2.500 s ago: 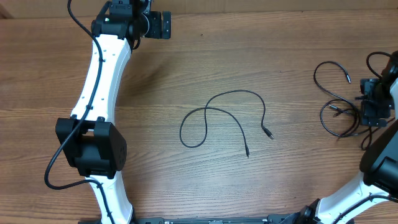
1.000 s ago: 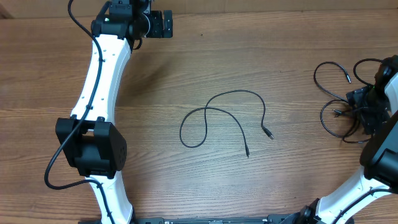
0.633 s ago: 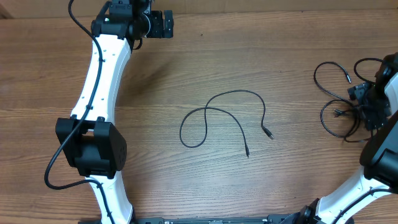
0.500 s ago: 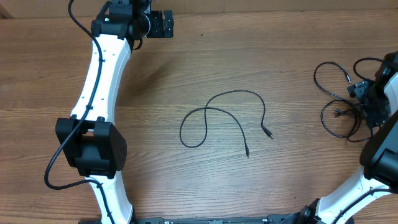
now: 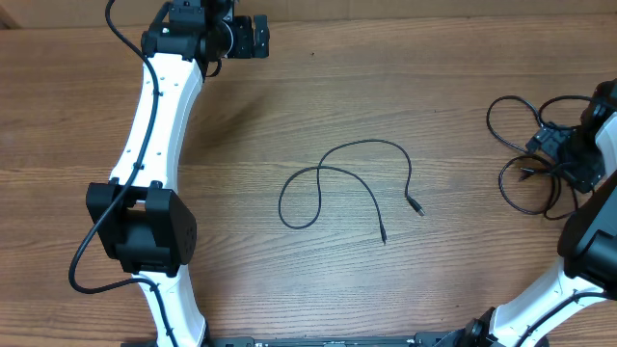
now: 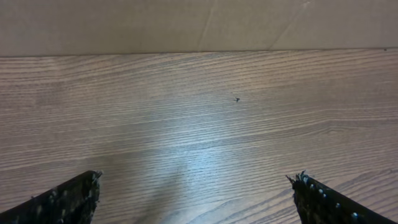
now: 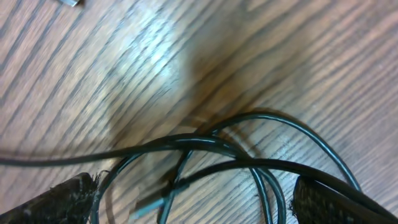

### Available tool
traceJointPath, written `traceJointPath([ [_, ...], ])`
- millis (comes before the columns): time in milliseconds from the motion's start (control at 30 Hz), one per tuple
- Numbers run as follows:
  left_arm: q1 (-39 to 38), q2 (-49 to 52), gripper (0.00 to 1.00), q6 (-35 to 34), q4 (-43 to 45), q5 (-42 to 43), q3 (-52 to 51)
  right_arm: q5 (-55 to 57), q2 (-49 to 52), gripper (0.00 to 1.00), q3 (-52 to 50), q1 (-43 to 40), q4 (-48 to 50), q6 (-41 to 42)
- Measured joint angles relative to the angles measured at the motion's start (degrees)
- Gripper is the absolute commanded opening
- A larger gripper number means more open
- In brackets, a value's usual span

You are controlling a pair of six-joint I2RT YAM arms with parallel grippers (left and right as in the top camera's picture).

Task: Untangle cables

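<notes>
One thin black cable (image 5: 366, 143) lies alone in a loose loop at the table's middle, its two plug ends (image 5: 416, 205) pointing toward the near edge. More cables (image 5: 501, 188) lie tangled at the far right. My right gripper (image 5: 542, 149) hangs low over that tangle, open. In the right wrist view several strands (image 7: 267, 116) cross between its fingertips (image 7: 196, 199), and a plug with a pale tip (image 7: 149, 202) lies among them; nothing is gripped. My left gripper (image 5: 254, 37) is at the far left back, open (image 6: 196, 190) over bare wood.
A tan wall (image 6: 186, 25) runs along the table's far edge just beyond the left gripper. The left arm (image 5: 154, 125) stretches along the left side, with a thick black wire (image 5: 82, 255) looping from its base. The right arm's base (image 5: 588, 255) stands at the near right.
The right gripper has turned and lowered a little toward the tangle, staying open. The tangle's strands shifted slightly. The left arm and the middle cable have not moved.
</notes>
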Motion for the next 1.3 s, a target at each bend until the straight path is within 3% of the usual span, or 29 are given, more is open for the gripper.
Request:
traceJointPath([
  [367, 0.0, 0.0, 0.99, -0.2, 0.0, 0.09, 0.0, -4.72, 0.0, 1.0, 0.0, 0.0, -1.57, -11.69],
  [633, 0.0, 0.0, 1.0, -0.42, 0.02, 0.31, 0.0, -5.44, 0.0, 1.0, 0.0, 0.0, -1.09, -12.79],
  [733, 0.0, 0.0, 1.0, -0.61, 0.02, 0.31, 0.0, -5.51, 0.0, 1.0, 0.0, 0.0, -0.24, -5.4],
  [1067, 0.0, 0.0, 1.0, -1.29, -0.02, 0.48, 0.0, -5.86, 0.04, 1.0, 0.0, 0.17, -0.96, 41.31],
  [1300, 0.0, 0.0, 1.0, -1.31, -0.02, 1.27, 0.0, -7.8, 1.95, 1.0, 0.0, 0.44, 0.28, 66.31],
])
